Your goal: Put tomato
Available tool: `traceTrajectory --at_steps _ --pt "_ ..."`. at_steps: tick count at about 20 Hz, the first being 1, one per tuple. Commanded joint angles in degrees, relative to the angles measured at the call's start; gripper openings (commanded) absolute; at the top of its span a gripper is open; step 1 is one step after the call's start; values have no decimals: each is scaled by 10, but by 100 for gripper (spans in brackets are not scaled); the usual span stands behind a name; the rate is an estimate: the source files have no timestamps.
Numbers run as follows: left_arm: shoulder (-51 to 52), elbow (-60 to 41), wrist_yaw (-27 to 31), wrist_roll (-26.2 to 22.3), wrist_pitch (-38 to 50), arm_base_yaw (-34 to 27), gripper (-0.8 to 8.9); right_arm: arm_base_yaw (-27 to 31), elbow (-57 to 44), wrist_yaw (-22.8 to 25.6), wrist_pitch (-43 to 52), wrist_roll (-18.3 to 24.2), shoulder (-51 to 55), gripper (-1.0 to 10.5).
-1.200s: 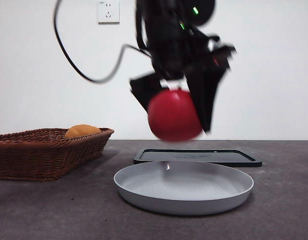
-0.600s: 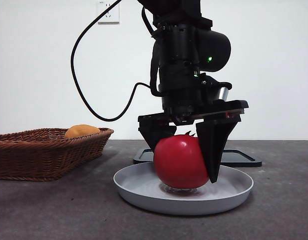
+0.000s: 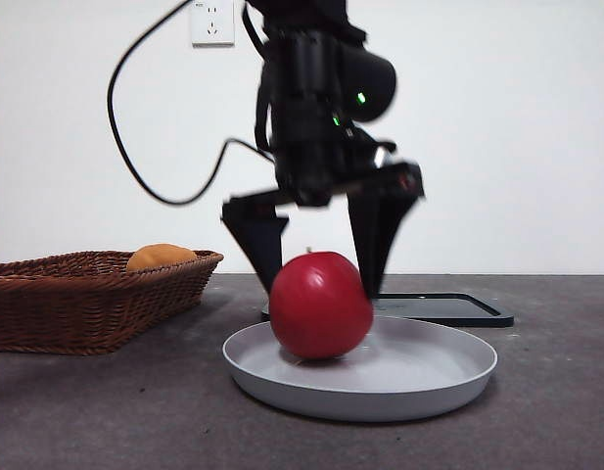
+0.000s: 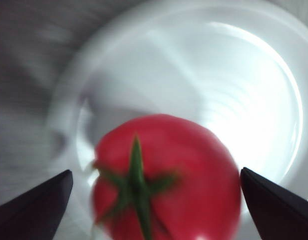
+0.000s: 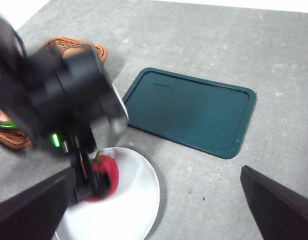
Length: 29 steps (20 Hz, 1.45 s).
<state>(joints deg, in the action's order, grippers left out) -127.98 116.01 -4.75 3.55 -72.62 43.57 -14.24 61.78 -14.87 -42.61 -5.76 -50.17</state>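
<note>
The tomato [image 3: 321,305] is sitting in the grey plate [image 3: 448,377] at lower centre of the front view, resting on the plate's left half. The left gripper [image 3: 319,257] is hanging directly above and behind it, its two black jaws spread wide on either side of the fruit with one against its skin, gripping nothing. To the left, the wicker basket [image 3: 76,299] is holding an orange-yellow fruit [image 3: 161,257]. Behind the plate, the dark tray [image 3: 458,308] is lying flat on the table. On the wall at upper left, a white socket [image 3: 212,21] is showing; no writing on it is readable.

The left wrist view is showing the tomato's green stem [image 4: 135,182], hardly visible from the front. The right wrist view is looking down on plate, tray and basket from well apart, with the right gripper [image 5: 158,210] standing wide open and empty.
</note>
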Motion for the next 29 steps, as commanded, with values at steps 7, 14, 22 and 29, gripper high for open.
traceTrajectory --at_steps 7,14,22,29 --pt "79 138 -3 -21 -105 -37 693 -3 12 -1 5 4 -3 698" --pt "269 131 -3 -36 -108 -64 692 -3 12 -1 3 3 -3 698" --pt "548 -124 -2 -72 -21 -90 692 -3 12 -2 -1 2 -3 698" --pt "845 -485 -2 -32 221 -99 692 -3 12 -3 -17 2 -3 698"
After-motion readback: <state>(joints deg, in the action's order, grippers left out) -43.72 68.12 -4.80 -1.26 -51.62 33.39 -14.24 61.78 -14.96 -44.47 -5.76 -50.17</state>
